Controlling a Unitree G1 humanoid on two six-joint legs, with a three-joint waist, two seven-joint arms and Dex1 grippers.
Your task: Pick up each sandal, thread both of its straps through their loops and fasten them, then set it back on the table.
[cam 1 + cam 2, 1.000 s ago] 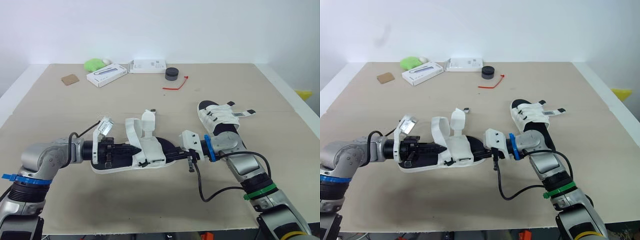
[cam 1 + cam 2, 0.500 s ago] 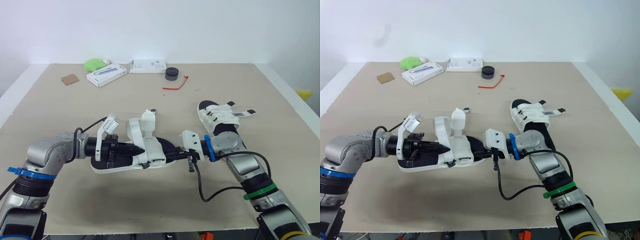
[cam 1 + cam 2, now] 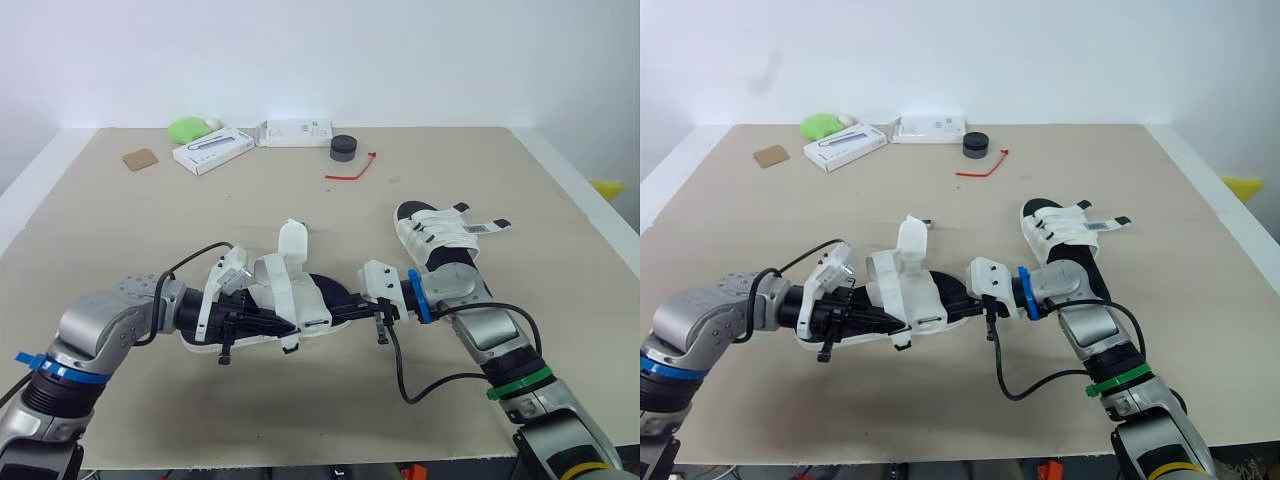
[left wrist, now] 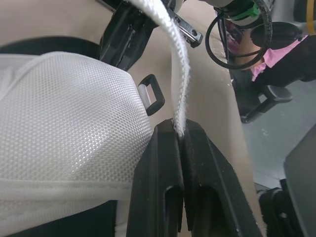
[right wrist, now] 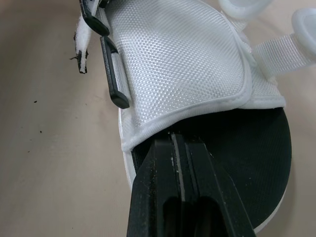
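A white and black sandal [image 3: 300, 292] lies in the middle of the table between my two grippers. My left gripper [image 3: 285, 330] is shut on a white strap [image 4: 174, 59], pinched at its fingertips [image 4: 170, 136] beside a black loop [image 4: 152, 94] on the sandal's near side. The other strap [image 3: 292, 243] stands upright and loose. My right gripper [image 3: 350, 300] is shut on the edge of the sandal's black sole [image 5: 247, 148], just under the white mesh upper [image 5: 182, 64]. A second sandal [image 3: 440, 240] rests on the table to the right, behind my right arm.
Along the far edge sit a green object [image 3: 188, 128], a white box [image 3: 212, 150], a second white box [image 3: 296, 131], a black round item [image 3: 344, 148], a red tie [image 3: 352, 170] and a brown card [image 3: 141, 159]. The table's near edge [image 3: 300, 462] is close below.
My left gripper has slid right along the sandal to its near side and now pinches a strap. The sandal's upper has tipped a little. The right arm has stayed still.
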